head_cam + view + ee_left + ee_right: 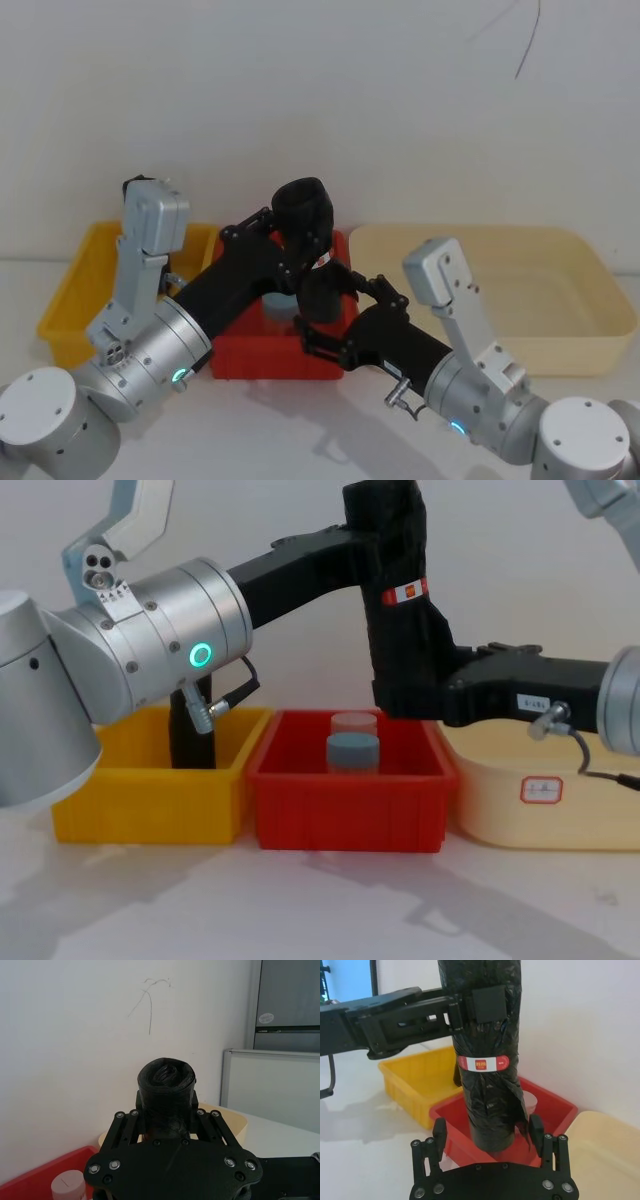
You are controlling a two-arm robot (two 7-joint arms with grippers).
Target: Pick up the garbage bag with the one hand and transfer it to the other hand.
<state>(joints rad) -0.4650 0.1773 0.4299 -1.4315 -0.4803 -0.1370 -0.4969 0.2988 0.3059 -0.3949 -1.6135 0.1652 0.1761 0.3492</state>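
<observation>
The garbage bag (485,1035) stands upright in the air, clamped near its upper part between the fingers of the left gripper (167,1110). One of its pads presses the roll just above the red-and-white sticker (483,1063). Below that grip, the right gripper (487,1135) straddles the roll's lower end with its fingers spread, one on each side. Neither touches the plastic, as far as the right wrist view shows. Beneath both grippers lies the red bin (350,780) with a jar (353,750) in it.

The step in hand looks like the handover. To do it well, I judge the right gripper should advance until the roll sits deep and centred between its fingers. It should then close firmly on the solid body below the sticker, not on the loose flap of film hanging near the lower end, which could slip. The left gripper ought to open only once that hold is firm, then draw straight back so its fingers do not drag the roll. A drop here would likely land in the bin.
</observation>
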